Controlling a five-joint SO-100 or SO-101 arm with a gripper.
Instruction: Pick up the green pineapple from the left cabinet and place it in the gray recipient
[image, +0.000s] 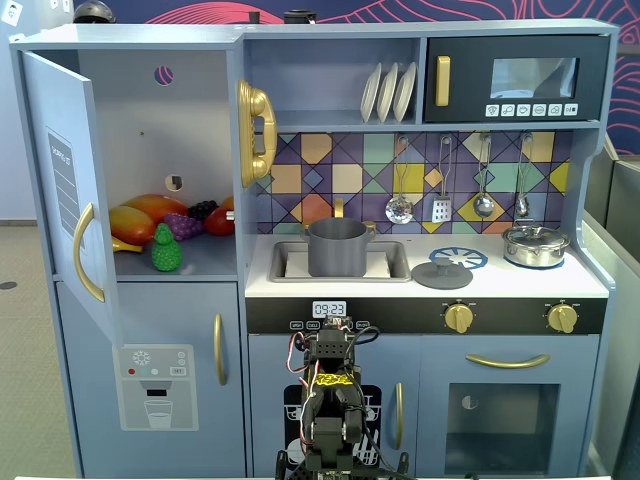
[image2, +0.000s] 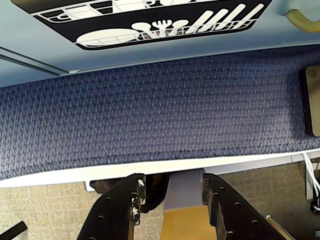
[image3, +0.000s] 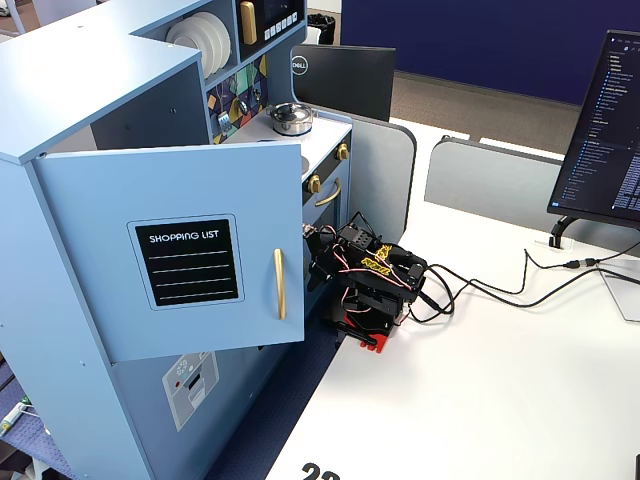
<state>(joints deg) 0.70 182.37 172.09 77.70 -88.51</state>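
Your claw (image2: 171, 192) hangs open and empty, low before the kitchen. The green pineapple (image: 166, 249) stands in the left cabinet (image: 190, 130); the gray recipient (image: 337, 247) sits right of it.

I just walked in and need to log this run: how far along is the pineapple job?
Done: only the cabinet door stands open. In hand: nothing; the gripper is open and empty, below counter height. Left: everything, since the green pineapple sits on its shelf and the gray pot waits.

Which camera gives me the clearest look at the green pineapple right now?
A fixed view facing the kitchen: the green pineapple stands unobstructed on the open left cabinet shelf. In the other fixed view the door hides it; the wrist view doesn't show it.
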